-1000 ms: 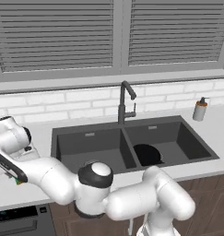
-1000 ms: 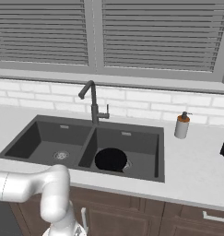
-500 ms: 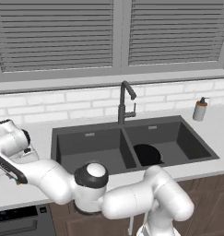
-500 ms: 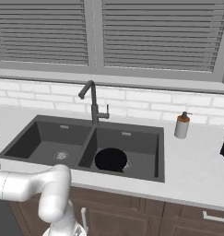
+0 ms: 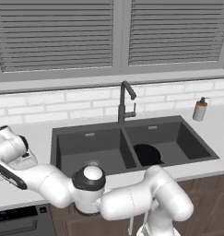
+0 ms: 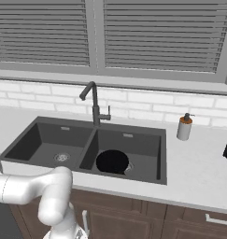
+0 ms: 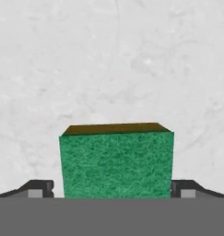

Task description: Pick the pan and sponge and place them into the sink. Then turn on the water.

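The sink (image 5: 132, 147) holds the pan (image 5: 147, 154) in its right basin, lying flat over the drain; the left basin shows its round drain (image 6: 62, 157) bare. No water runs from the faucet (image 5: 125, 103).

Compared with a second ago, the arm has sunk slightly at the left end of the table (image 5: 37, 133), its hand lower over the white surface; pan and sink are unchanged.

In the hand view the sponge (image 7: 116, 159) lies on the table, green face toward the camera with its orange layer at the far edge. The pincer (image 7: 112, 189) stands released, one dark fingertip (image 7: 39, 188) on each side of the sponge with a small gap on the left side only.

A soap dispenser (image 5: 199, 109) stands on the table right of the sink, well apart from the arm.
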